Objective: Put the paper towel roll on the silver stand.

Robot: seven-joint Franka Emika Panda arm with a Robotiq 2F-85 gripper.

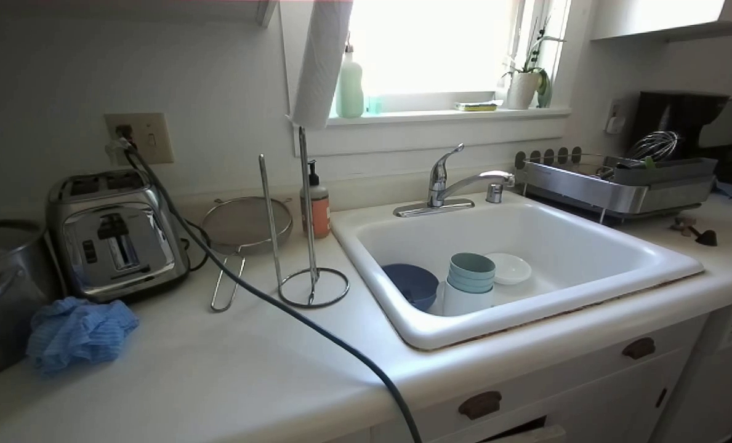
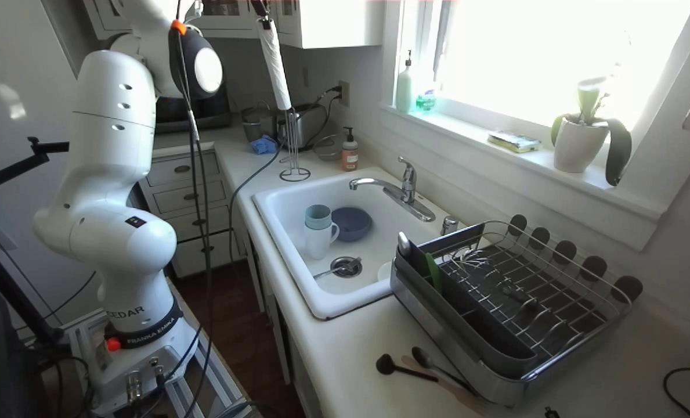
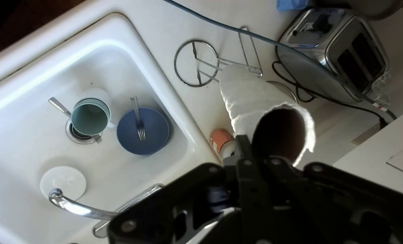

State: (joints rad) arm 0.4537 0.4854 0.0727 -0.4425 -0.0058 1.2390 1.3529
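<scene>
In an exterior view the paper towel roll (image 1: 322,67) is up in the air & tilted, top out of shot, w/ its bottom end right at the tip of the tall rod on the silver stand (image 1: 309,218). Can't tell if they touch tbh. The stand's upright on the table (image 1: 218,375), btwn the toaster (image 1: 116,237) & the sink (image 1: 424,335), abt midway from back edge to front edge; orange soap bottle (image 1: 321,212) is nearer the back edge. In an exterior view the end effector (image 2: 265,22) is up top at the roll's upper end, too small for finger detail, & the roll hangs at a slant over the stand. Base of the arm (image 2: 112,151) is past the front edge, toaster's at the table's far corner, dish rack (image 2: 432,325) is along the back edge at the near end, w/ a black scoop (image 2: 385,364) closer to the front edge. Wrist view: end effector's narrow & holding the roll by its near end, one finger at the tube's rim, the other lost in the dark. Stand's ring shows past the roll's far end, rods running up to it; can't tell if any go inside. Sink's got a blue bowl (image 3: 157,132) w/ a fork (image 3: 138,119) in it.
</scene>
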